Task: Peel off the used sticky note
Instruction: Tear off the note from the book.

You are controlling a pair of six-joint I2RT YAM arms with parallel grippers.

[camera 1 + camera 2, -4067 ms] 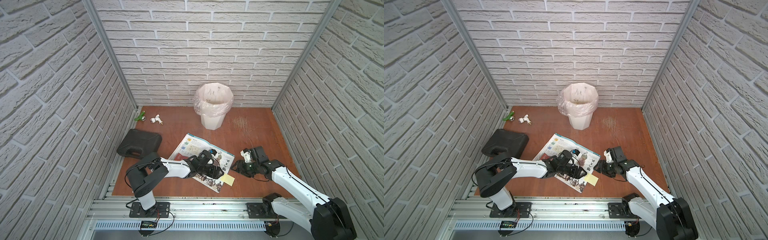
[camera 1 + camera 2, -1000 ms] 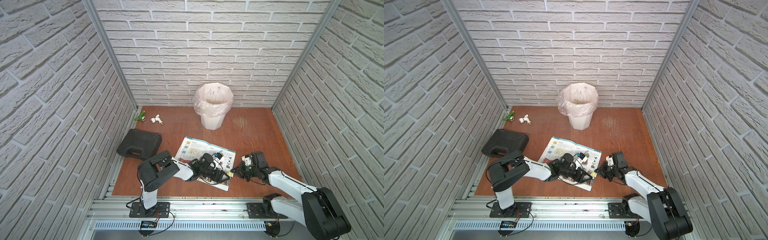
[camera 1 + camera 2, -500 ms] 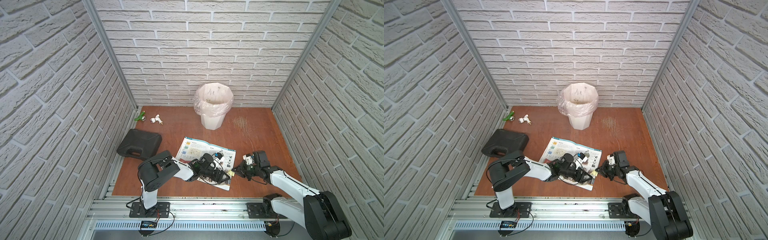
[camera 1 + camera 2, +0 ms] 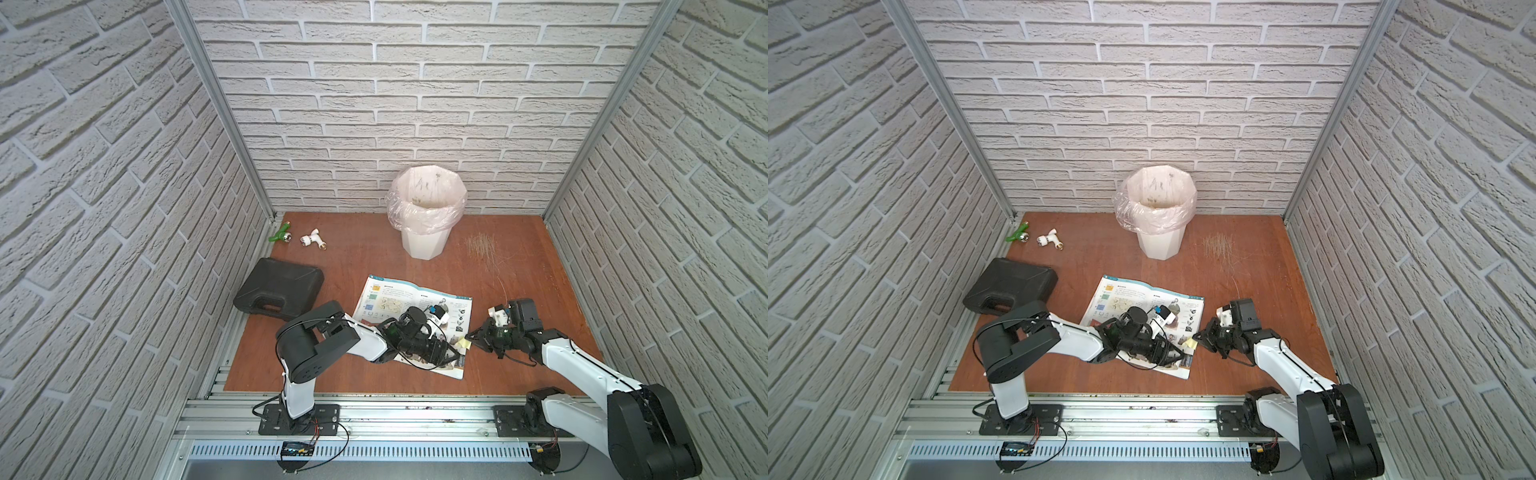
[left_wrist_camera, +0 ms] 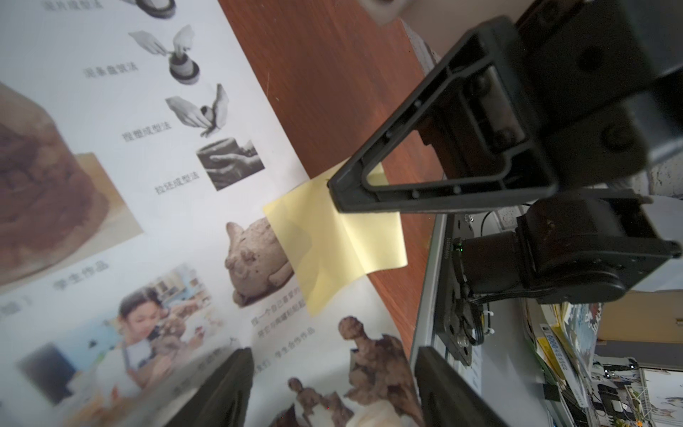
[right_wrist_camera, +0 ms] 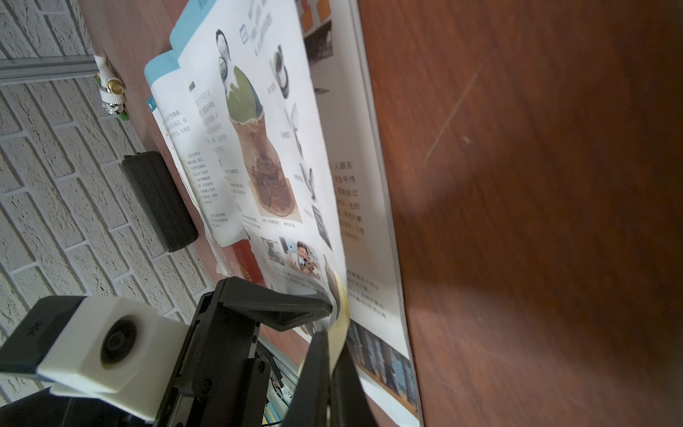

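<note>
The used sticky note [image 5: 332, 244], pale yellow, hangs over the right edge of the open book [image 4: 390, 299]. One side is still stuck to the page; the rest is lifted and curled. My right gripper [image 6: 334, 344] is shut on the note's free edge [image 6: 342, 321], and the page curls up with it. In both top views the note [image 4: 462, 343] [image 4: 1190, 344] shows between the two gripper tips. My left gripper [image 5: 332, 384] is open, its fingers [image 5: 229, 388] low on the page beside the note.
A white bin [image 4: 424, 216] with a plastic liner stands at the back. A black case [image 4: 278, 289] lies at the left, with small green and white fittings [image 4: 313, 239] behind it. Thin scratches mark the table top at the back right. The metal rail [image 4: 395, 409] runs along the front.
Since four seconds ago the book has turned and my right gripper has closed on the note. In the last second the right gripper drew slightly right with it; the left stayed put.
</note>
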